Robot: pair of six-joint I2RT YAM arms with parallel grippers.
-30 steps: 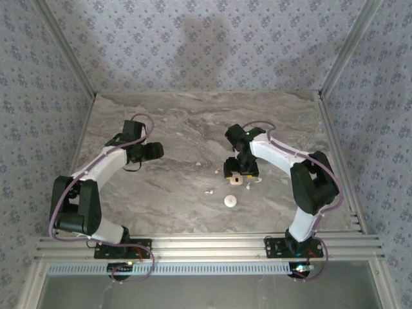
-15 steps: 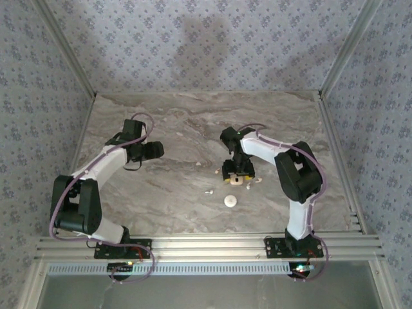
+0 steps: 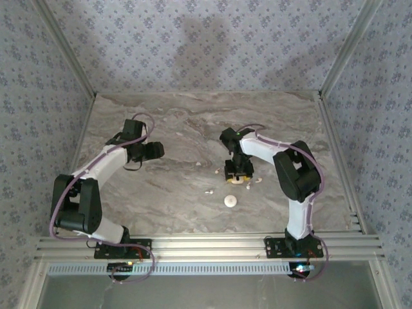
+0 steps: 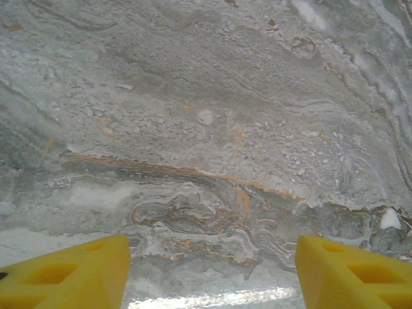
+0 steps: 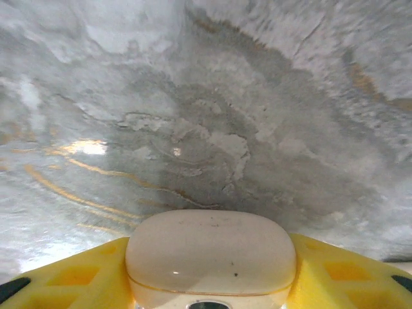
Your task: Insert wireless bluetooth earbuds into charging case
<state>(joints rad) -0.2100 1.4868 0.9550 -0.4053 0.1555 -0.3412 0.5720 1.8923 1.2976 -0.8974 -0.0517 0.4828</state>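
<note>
Jaws of the right gripper are clamping a cream-white charging case from both sides, its rounded shell sitting between the yellow fingers with a thin seam running round its lower part. Those of the left gripper are standing wide apart with bare marble between them. Looking down from above, we are starting at the aluminium rail where both arm bases are bolted. Just beyond it a small round white object is lying on the marble-patterned table. A tiny white earbud is lying a little farther back and to its left, apart from it and outside the case. Past these the right gripper is hanging low over the table with the case in its grip, and we cannot tell whether the case is touching the surface. Just beside that gripper, on its right, another whitish piece is lying, too small for us to name with certainty. Farther back and well off to the left, the left gripper is hovering over bare table, well apart from the case and the earbud. Blue-patterned walls are closing the scene at the far edge.
</note>
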